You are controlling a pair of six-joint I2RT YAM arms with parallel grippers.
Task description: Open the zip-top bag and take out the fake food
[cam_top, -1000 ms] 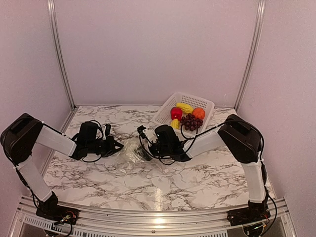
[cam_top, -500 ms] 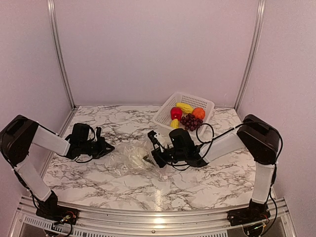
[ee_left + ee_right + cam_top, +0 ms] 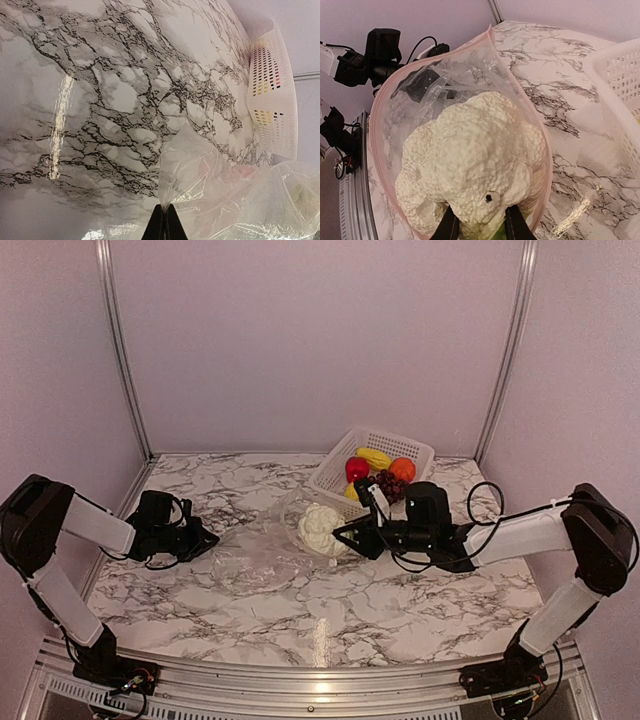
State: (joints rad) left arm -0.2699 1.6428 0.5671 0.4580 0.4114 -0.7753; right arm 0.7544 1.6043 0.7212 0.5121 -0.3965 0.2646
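Starting at your left: left gripper point(image 3: 207, 539), clamped shut on a corner of the zip-top bag point(image 3: 250, 558), which lies on the marble table point(image 3: 400, 590). Centre: white lumpy piece point(image 3: 320, 528), in the bag's open mouth, pinched by your right gripper point(image 3: 347, 536). Right: basket point(image 3: 415, 449) holding the other fake food point(image 3: 380, 472).

Items counted on the tabletop point(image 3: 400, 600):
- one zip-top bag point(image 3: 255, 555)
- one white basket point(image 3: 400, 443)
- one white lumpy piece point(image 3: 319, 528)
- one red apple point(image 3: 356, 469)
- one orange round piece point(image 3: 402, 469)
- one grape bunch point(image 3: 390, 485)
- two yellow fruits point(image 3: 373, 456)

Two grippers counted: left gripper point(image 3: 205, 540) and right gripper point(image 3: 345, 533).
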